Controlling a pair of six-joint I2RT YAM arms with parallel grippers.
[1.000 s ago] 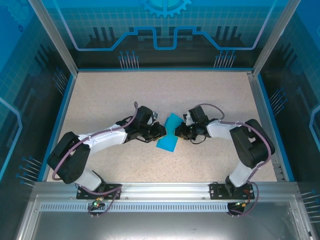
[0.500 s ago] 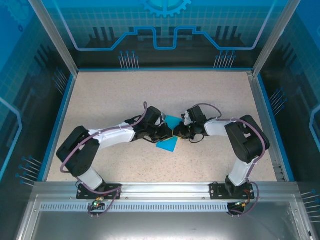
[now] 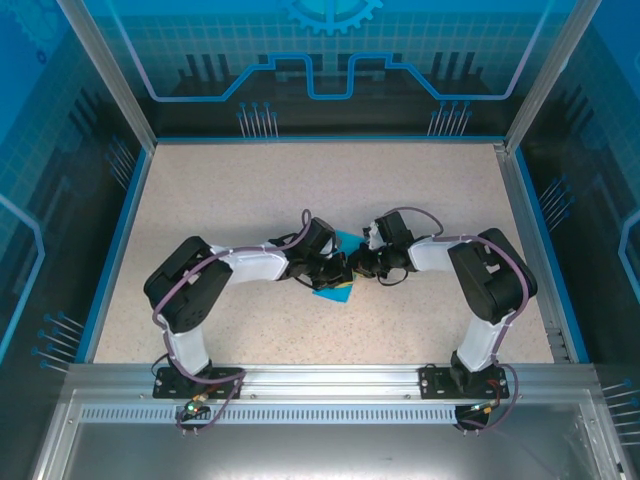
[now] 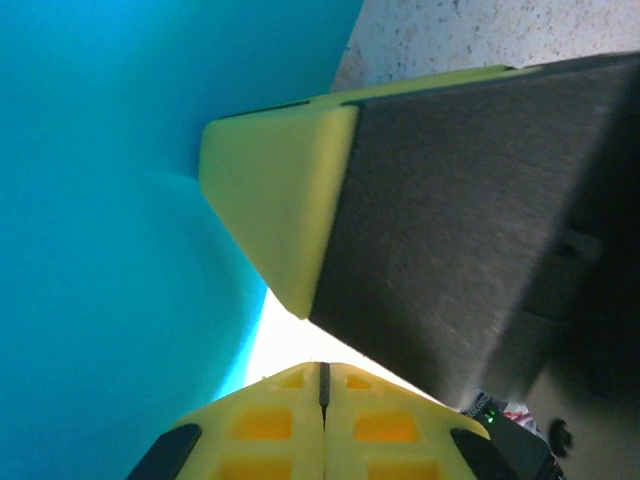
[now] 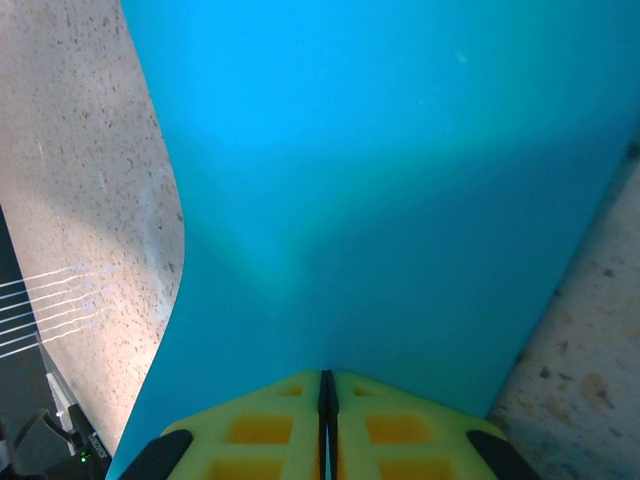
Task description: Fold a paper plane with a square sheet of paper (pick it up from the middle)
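Here the square sheet of paper [image 3: 333, 290], plain smooth turquoise-blue, sits at the middle of the speckled surface [image 3: 250, 190], one edge bowed in a curve. The right gripper [image 5: 325, 395] has its fingers pinched on the sheet. The left gripper [image 4: 323, 400] meets it over the surface's middle, fingers pressed together; I cannot tell whether they catch paper.

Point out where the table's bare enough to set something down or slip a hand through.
Free: table far half, up to the back wall; near strip between the arm bases; left margin along the blue rail. Crowded: centre, where left gripper and right gripper meet at the paper.
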